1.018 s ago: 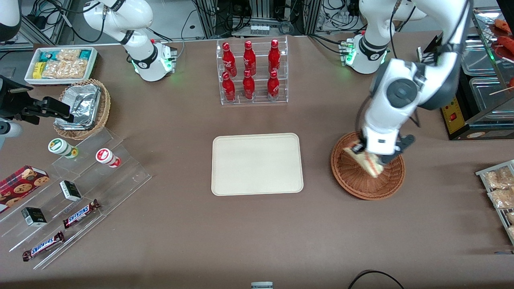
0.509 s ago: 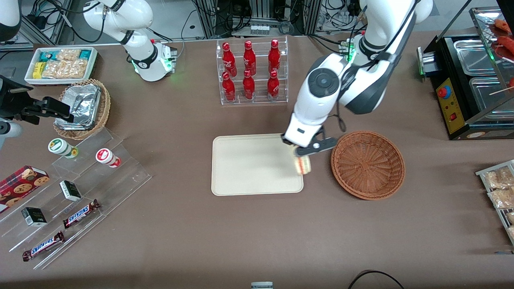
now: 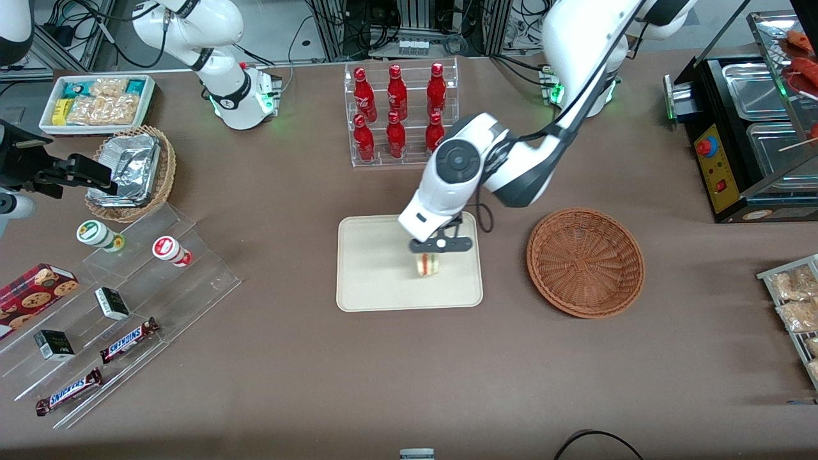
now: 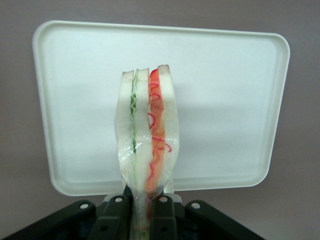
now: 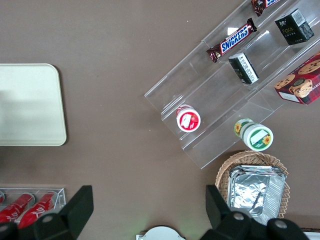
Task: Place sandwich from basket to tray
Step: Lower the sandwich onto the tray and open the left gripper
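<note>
The gripper (image 3: pixel 429 254) is clamping the layered sandwich (image 4: pixel 147 150) wedge, hanging just above the smooth cream tray (image 3: pixel 370 281); the woven basket (image 3: pixel 585 262) is sitting well aside.

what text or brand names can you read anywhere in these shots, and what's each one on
"SNICKERS": on the two candy bars on the clear stepped display; also readable on one bar in the right wrist view.
Unreadable: print on the small dark boxes, the round-lidded cups, the cookie box, the red bottles.
None on the sandwich clamped in the gripper over the tray.
</note>
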You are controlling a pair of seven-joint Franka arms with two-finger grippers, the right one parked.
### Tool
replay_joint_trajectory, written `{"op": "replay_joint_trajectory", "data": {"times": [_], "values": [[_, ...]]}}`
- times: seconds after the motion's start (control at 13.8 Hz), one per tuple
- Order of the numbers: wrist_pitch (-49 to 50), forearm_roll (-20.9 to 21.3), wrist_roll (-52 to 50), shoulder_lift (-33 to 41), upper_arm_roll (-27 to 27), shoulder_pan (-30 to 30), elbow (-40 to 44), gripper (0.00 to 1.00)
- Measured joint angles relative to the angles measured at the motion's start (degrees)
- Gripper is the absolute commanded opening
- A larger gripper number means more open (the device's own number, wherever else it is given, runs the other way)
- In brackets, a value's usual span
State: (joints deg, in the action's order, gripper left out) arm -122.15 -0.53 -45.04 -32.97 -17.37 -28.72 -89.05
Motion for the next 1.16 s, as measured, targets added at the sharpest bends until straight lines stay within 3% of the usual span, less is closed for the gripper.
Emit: {"op": "replay_joint_trajectory", "data": {"times": [0.65,0.73,0.8,0.87,0.95,1.02,1.16], "values": [[-4.0,5.6,0.1,-8.1,0.0,-2.8,2.6,0.0],[-5.0,5.7,0.1,-8.6,0.0,-2.8,2.6,0.07],[-5.5,5.8,0.1,-9.0,0.0,-2.8,2.6,0.37],[-5.7,5.8,0.1,-9.4,0.0,-2.8,2.6,0.53],[-5.9,5.8,0.1,-9.8,0.0,-2.8,2.6,0.89],[-6.1,5.8,0.1,-10.1,0.0,-2.8,2.6,1.0],[-6.2,5.8,0.1,-10.1,0.0,-2.8,2.9,1.0]]}}
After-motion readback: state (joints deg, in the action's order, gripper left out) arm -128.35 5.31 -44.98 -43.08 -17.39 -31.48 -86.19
